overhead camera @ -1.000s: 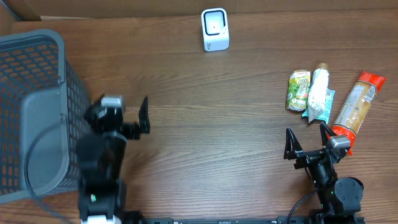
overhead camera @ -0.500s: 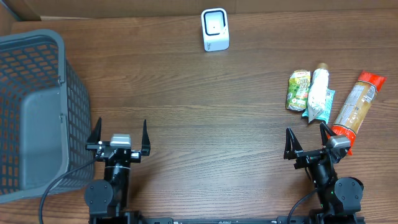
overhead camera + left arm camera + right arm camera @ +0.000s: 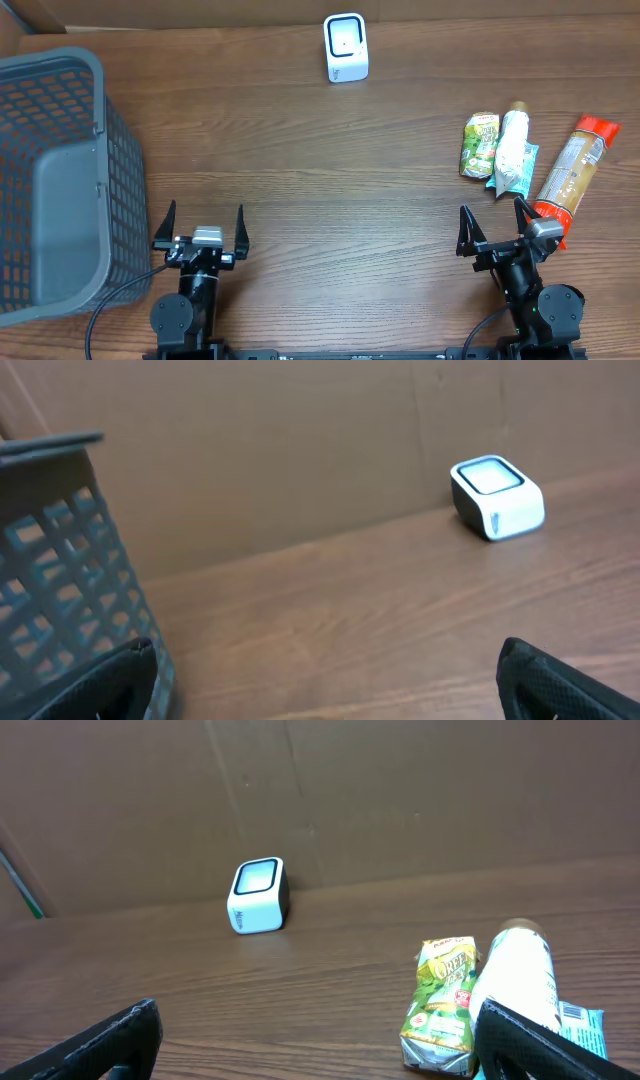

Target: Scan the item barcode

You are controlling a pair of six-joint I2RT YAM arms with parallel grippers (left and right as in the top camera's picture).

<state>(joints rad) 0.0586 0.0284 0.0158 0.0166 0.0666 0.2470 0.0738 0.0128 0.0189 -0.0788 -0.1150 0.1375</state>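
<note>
The left gripper (image 3: 205, 222) and right gripper (image 3: 492, 226) are held wide open, with nothing gripped. Four items are counted just ahead of the right gripper: a green pouch (image 3: 480, 145), a white packet (image 3: 514, 140), a teal wrapper and an orange packet (image 3: 572, 178). One scanner (image 3: 346, 47) is seen well ahead and one basket (image 3: 60, 90) left of the left gripper. The teal wrapper (image 3: 522, 178) is mostly hidden under the white packet.
</note>
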